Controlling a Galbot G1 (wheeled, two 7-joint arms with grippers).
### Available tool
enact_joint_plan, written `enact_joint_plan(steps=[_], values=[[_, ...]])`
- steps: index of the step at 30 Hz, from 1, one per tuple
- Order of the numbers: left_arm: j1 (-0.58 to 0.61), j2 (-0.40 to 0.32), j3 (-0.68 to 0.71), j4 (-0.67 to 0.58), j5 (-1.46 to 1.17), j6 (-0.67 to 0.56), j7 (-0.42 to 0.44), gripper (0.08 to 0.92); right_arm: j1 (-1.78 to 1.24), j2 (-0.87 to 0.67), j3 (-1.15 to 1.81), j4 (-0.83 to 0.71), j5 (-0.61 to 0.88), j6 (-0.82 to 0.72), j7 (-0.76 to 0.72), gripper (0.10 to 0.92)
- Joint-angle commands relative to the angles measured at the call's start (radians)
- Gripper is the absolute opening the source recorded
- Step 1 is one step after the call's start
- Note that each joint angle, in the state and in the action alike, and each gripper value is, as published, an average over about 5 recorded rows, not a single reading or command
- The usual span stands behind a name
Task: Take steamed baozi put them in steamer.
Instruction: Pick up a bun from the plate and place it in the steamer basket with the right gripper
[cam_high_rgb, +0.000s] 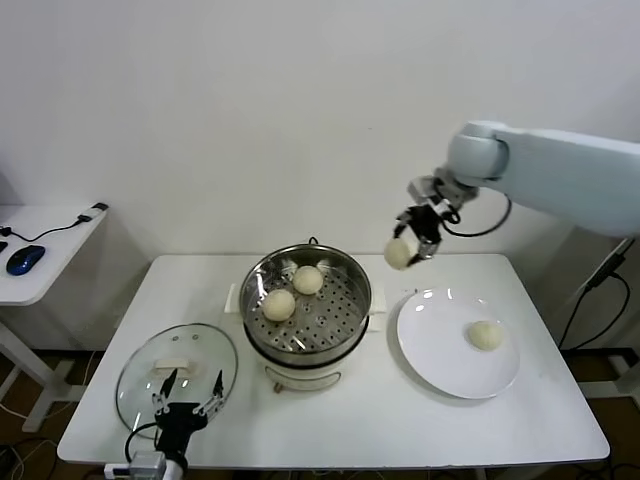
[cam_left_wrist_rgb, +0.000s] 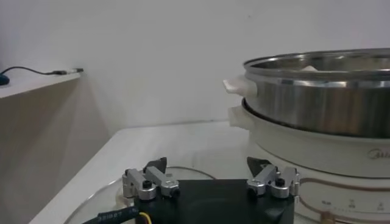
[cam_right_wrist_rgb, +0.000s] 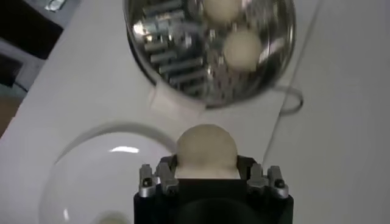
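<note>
White baozi (cam_high_rgb: 398, 254) in right gripper (cam_high_rgb: 408, 245)

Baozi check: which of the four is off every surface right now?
The baozi in the right gripper, held in the air between steamer and plate. Two sit in the steamer; one remains on the plate.

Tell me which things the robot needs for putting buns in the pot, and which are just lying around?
Needed:
held baozi in the right gripper
two baozi in the steamer
baozi on the plate
steamer
plate

Lying around:
glass lid, under the open left gripper
computer mouse
</note>
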Motion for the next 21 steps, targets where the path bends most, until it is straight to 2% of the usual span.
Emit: enact_joint_plan(steps=[1, 6, 11, 21], values=[[0.0, 0.001, -0.001, 0.002, -0.001, 0.0, 0.0, 0.823, 0.029, 0.22, 0.05, 0.173, -0.169, 0.241, -0.044, 0.651], [0.0, -0.005, 0.004, 0.002, 0.0, 0.001, 0.0, 0.823, -0.063, 0.275, 0.021, 0.165, -0.322, 0.314, -0.016, 0.65], [0.006, -0.013, 0.007, -0.007, 0.003, 0.003, 0.0, 0.823, -0.181, 0.313, 0.028, 0.084, -0.44, 0.324, 0.025, 0.649], [0.011, -0.015, 0.002, -0.008, 0.006, 0.006, 0.0, 0.823, -0.307, 0.382, 0.043, -0.053, -0.51, 0.34, 0.025, 0.65]])
